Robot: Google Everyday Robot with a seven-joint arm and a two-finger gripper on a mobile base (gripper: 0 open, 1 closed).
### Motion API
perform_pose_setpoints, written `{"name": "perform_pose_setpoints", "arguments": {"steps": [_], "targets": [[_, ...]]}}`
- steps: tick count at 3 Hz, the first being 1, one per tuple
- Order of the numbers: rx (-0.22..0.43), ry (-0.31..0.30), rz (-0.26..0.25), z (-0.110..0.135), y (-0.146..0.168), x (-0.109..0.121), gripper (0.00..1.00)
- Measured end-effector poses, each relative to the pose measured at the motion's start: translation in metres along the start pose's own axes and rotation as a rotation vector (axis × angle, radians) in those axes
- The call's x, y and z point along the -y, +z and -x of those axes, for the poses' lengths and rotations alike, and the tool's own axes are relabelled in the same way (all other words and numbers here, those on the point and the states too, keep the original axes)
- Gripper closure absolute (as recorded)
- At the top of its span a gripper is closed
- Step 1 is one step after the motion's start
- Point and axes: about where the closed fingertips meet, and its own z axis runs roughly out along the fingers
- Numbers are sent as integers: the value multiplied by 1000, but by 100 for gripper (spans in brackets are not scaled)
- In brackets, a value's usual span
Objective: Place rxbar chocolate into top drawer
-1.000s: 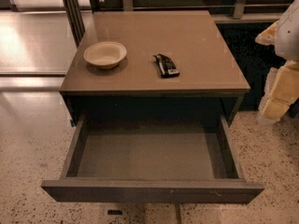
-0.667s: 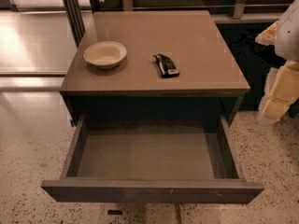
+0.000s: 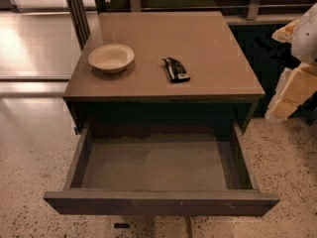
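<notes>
a google everyday robot's gripper (image 3: 291,94) hangs at the right edge of the frame, partly cut off, level with the front lip of the cabinet top (image 3: 208,33) and clear of it; whether it is wide or narrow cannot be told from this view, and it appears to carry nothing. the rxbar chocolate (image 3: 176,69) lies flat on the cabinet top, just right of centre, well apart from the cream bowl (image 3: 111,57) at centre left. the bar sits to the left of the gripper and a little higher in the frame, with a stretch of bare surface and the cabinet's right edge between them. its long axis runs nearly up and down the frame, tipped slightly toward the lower right, so its long sides face left and right. the top drawer (image 3: 158,203) stands pulled fully out across the lower half of the frame, its flat grey bottom bare, directly below the bar in the picture. by the look of it the pick has not yet begun: the reach must go leftward over the top, jaws most likely closing across the bar's short width.
</notes>
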Motion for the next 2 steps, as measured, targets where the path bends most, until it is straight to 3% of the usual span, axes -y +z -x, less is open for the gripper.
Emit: {"name": "perform_pose_setpoints", "arguments": {"steps": [2], "targets": [[239,240,-109,5,60,74,0]]}}
